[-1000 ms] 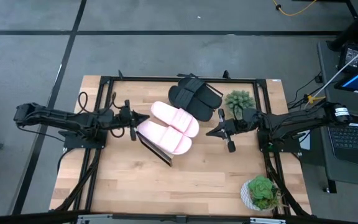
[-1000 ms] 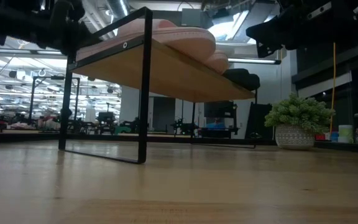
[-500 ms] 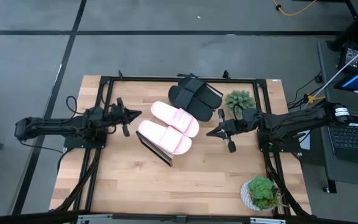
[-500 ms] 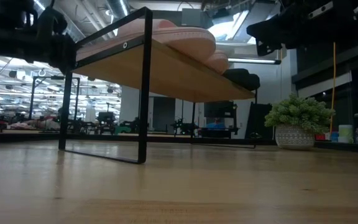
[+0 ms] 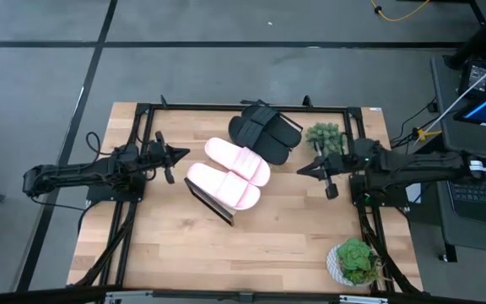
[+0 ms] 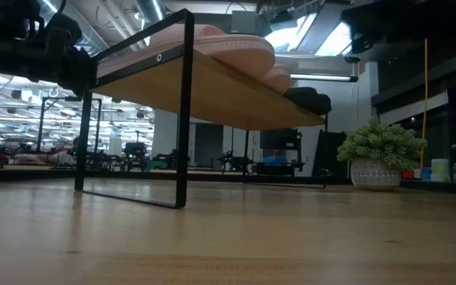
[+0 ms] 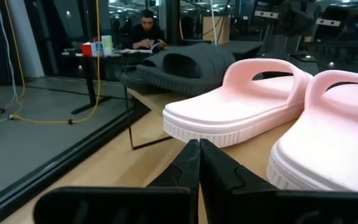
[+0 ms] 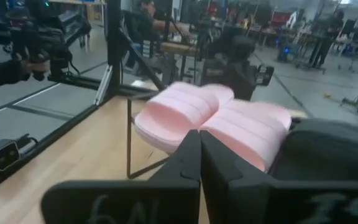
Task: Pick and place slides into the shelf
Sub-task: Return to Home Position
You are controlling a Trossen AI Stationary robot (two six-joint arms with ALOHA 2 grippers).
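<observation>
Since the pink slides [image 5: 228,174] and black slides [image 5: 265,133] sit on the shelf [image 5: 211,201], I'd draw left gripper [image 5: 180,154] and right gripper [image 5: 304,171], both pinched together empty, straight back without clipping it.

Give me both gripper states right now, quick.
Left gripper: shut, holding nothing.
Right gripper: shut, holding nothing.

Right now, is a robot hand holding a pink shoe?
No, both pink slides lie on the shelf, with the left gripper and right gripper apart from them, shut.
</observation>
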